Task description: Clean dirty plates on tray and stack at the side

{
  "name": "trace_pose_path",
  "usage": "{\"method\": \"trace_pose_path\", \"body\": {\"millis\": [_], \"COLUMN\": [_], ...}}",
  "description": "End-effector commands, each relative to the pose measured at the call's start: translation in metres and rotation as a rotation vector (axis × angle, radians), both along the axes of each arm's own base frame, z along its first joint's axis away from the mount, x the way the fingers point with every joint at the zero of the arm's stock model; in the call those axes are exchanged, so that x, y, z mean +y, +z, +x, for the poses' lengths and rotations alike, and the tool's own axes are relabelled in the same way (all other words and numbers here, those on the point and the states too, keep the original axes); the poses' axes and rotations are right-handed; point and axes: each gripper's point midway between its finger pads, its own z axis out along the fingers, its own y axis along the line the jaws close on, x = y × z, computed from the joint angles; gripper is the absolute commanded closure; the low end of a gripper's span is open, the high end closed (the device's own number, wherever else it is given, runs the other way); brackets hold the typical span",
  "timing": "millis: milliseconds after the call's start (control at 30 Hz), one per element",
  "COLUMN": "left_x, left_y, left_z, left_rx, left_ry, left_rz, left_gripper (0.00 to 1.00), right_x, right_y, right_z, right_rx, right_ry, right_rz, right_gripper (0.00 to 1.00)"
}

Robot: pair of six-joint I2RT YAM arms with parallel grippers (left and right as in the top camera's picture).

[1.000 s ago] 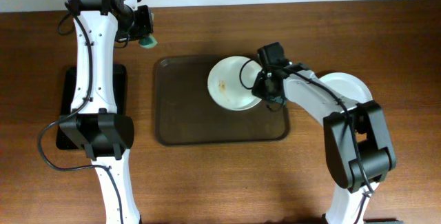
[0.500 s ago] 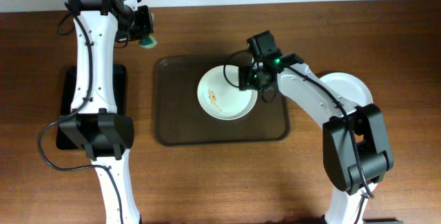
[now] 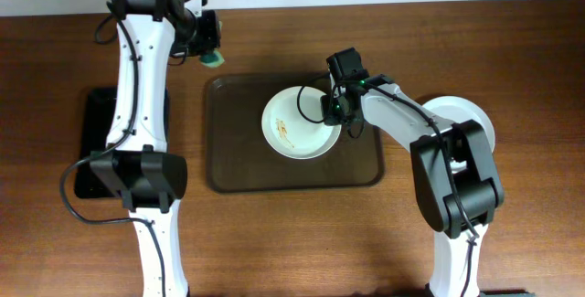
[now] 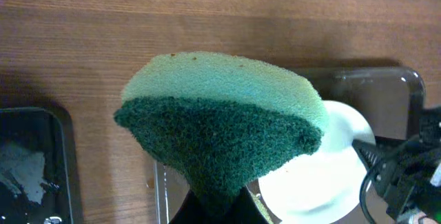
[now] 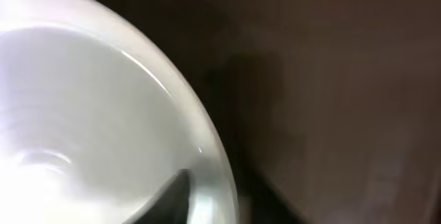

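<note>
My right gripper (image 3: 331, 107) sat at the right rim of the plate (image 3: 298, 123), upper middle of the overhead frame. Its wrist view showed one dark finger (image 5: 172, 195) over the white rim, with the plate's edge curving past it, so I judged it closing on that rim, though I saw only one finger clearly. The plate lay on the tray (image 3: 238, 164), in its upper right part, with a thin brown smear left of its centre. From the right gripper the dirty face spread leftward, toward the other arm.

My left gripper (image 3: 209, 41) hung at the upper left of the overhead frame, over bare table just above the tray's upper left corner. It was closed on a sponge (image 4: 220, 124), pale green foam above and dark green scrub face below, pinched at the bottom edge of the left wrist view. In that view the plate showed at the lower right, so it lay down and to the right of the sponge, well apart and not touching.

I took the coming move to be the left arm's: carry the sponge right and down onto the smear while the right held the rim steady. A second plate (image 3: 468, 114) lay on the table right of the tray, partly under the right arm. A black tray (image 3: 91, 142) sat at the left edge, partly under the left arm.
</note>
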Motion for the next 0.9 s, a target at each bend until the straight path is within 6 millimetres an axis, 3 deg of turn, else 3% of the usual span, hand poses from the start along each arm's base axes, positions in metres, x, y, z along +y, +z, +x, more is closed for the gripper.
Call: {"method": "trace_pose_path", "body": {"millis": [0, 33, 300, 433, 633, 867], "left_x": [-0.008, -0.010, -0.038, -0.065, -0.105, -0.107], "left_y": [-0.006, -0.006, -0.018, -0.048, -0.097, -0.134], "left_z": [0.000, -0.001, -0.018, -0.025, -0.036, -0.038], "left_rx": [0.014, 0.015, 0.086, 0.159, 0.254, 0.323], "left_ry": [-0.007, -0.012, -0.072, -0.127, -0.209, -0.190], "left_rz": [0.006, 0.006, 0.016, 0.021, 0.053, 0.088], "left_gripper": [0.99, 0.99, 0.99, 0.99, 0.99, 0.99], "right_x": [0.003, 0.002, 0.001, 0.013, 0.005, 0.000], "right_y": [-0.008, -0.008, -0.012, -0.012, -0.013, -0.018], "right_z": [-0.001, -0.001, -0.012, -0.016, -0.019, -0.018], "right_rx": [0.021, 0.023, 0.108, 0.108, 0.093, 0.108], "right_ry": [-0.007, -0.013, -0.279, -0.324, -0.430, -0.462], "right_rz": [0.010, 0.012, 0.079, 0.083, 0.030, 0.036], "right_gripper": [0.92, 0.96, 0.96, 0.96, 0.96, 0.96]}}
